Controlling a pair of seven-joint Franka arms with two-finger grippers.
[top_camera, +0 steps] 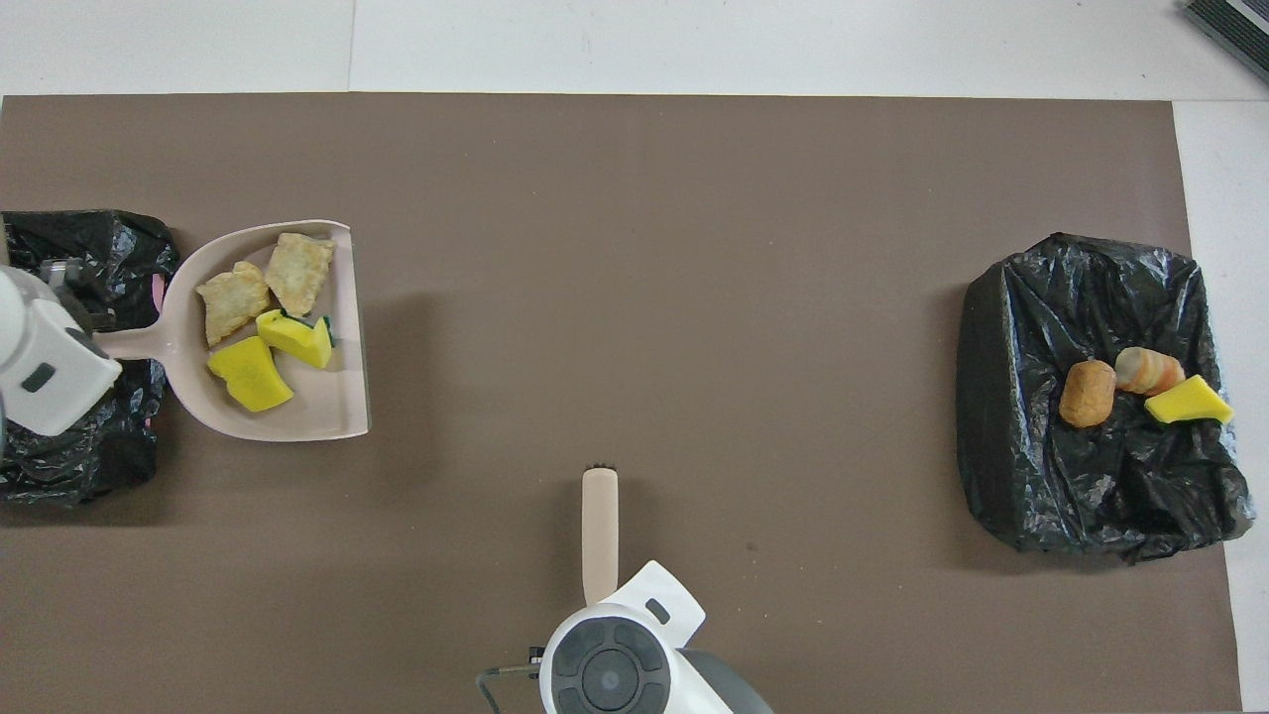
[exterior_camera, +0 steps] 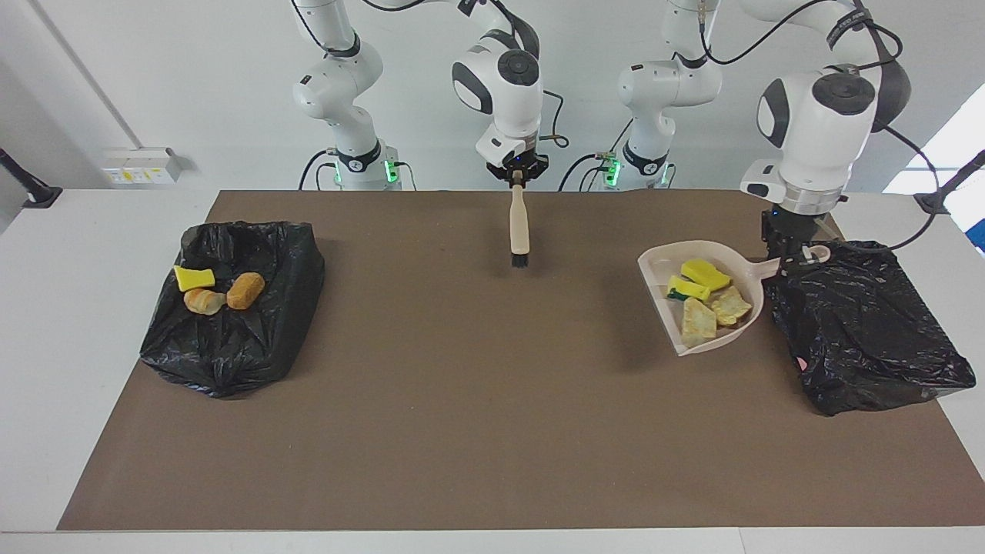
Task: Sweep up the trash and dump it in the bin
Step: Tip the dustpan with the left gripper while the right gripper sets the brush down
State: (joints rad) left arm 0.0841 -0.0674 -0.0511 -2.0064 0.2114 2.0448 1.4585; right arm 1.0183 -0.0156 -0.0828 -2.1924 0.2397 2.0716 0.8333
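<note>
Trash (exterior_camera: 706,298) is riding in a raised dustpan (exterior_camera: 696,338), whose handle the left hand (exterior_camera: 786,254) is gripping beside a black-lined bin (exterior_camera: 869,331); more pieces are lying in another bin (exterior_camera: 231,308), while the right hand (exterior_camera: 517,178) is clamping a brush (exterior_camera: 519,227) over the worktop (exterior_camera: 492,431).

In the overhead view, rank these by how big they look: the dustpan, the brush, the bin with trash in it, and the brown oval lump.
1. Bin, by far the largest.
2. Dustpan, though it is raised toward the camera, which may enlarge it.
3. Brush, partly hidden under the right arm.
4. Brown lump, smallest.
</note>
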